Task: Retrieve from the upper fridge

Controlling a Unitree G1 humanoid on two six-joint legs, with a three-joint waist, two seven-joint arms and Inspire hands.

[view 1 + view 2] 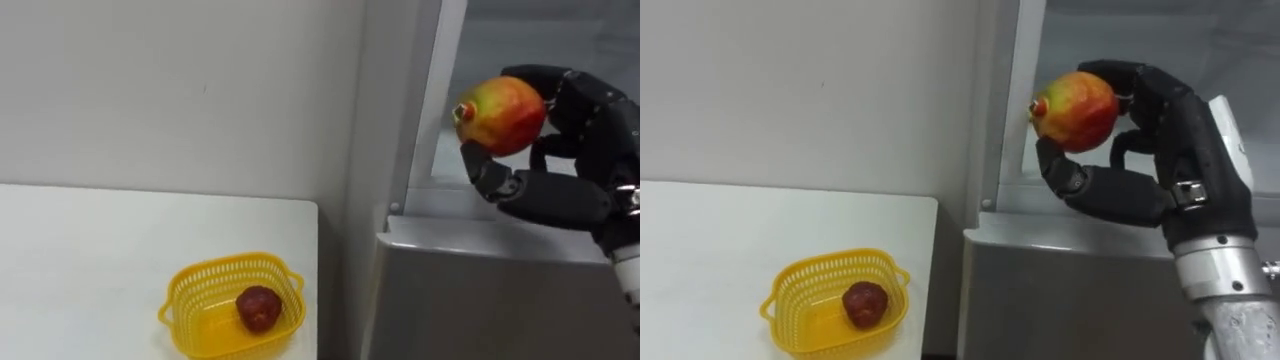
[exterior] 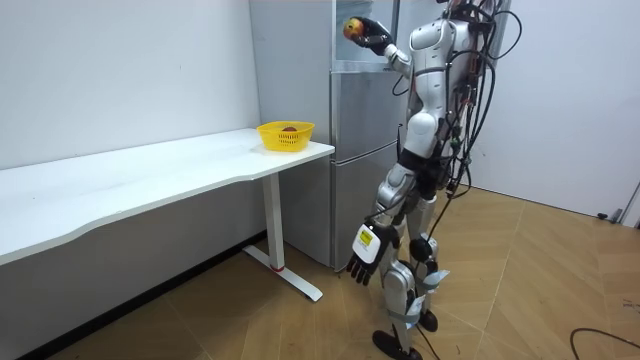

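A round red and yellow fruit (image 1: 500, 115) is held up in front of the open upper compartment of the grey fridge (image 1: 480, 290). My right hand (image 1: 570, 190) is shut on it, with the thumb under it and the fingers curled over its far side. In the room view I stand facing the fridge (image 2: 350, 150), with the right hand (image 2: 375, 38) raised to head height with the fruit (image 2: 352, 27). The left hand (image 2: 365, 255) hangs by my thigh with its fingers relaxed.
A yellow plastic basket (image 1: 190, 300) stands at the near corner of the white table (image 1: 100, 260), left of the fridge, with one dark red fruit (image 1: 258, 307) in it. A white wall runs behind the table. The floor is wood.
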